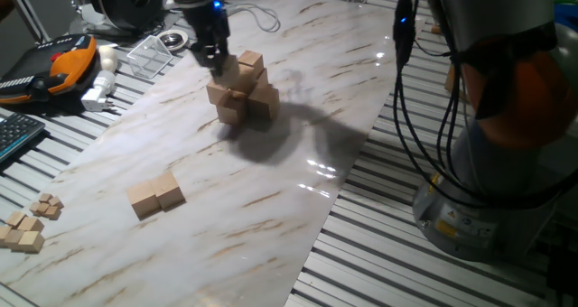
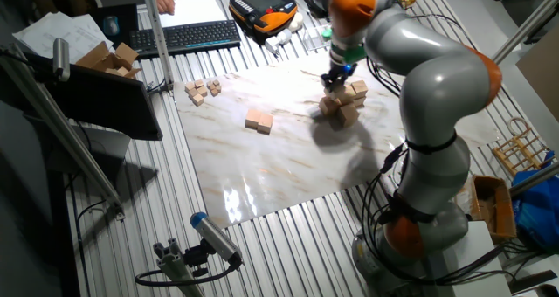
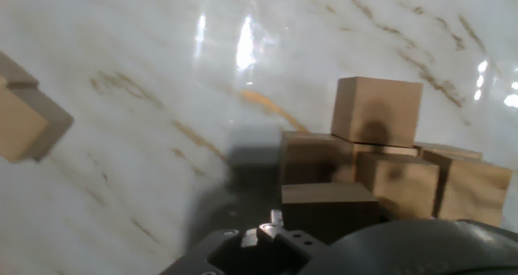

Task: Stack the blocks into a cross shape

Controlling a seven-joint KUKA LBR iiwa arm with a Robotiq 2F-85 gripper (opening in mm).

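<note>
Blocks: plain light-tan wooden cubes, unpainted, some much smaller
Stack (image 1: 242, 92): about six cubes piled on the marble board (image 1: 181, 144) – exact count unclear, one cube on top
Loose pair (image 1: 156, 195): two cubes touching, at 7 o'clock from the stack
Gripper (image 1: 217, 61): at the stack's 10 o'clock side – cannot tell how its fingers stand

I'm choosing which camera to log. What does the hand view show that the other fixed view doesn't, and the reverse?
Only the hand view: a close-up of the stack's separate cube faces, with one block on top. Only the other fixed view: the arm, keyboard, tiny cubes, and the tool at the stack. Both: the stack, marble board and loose block pair.
</note>
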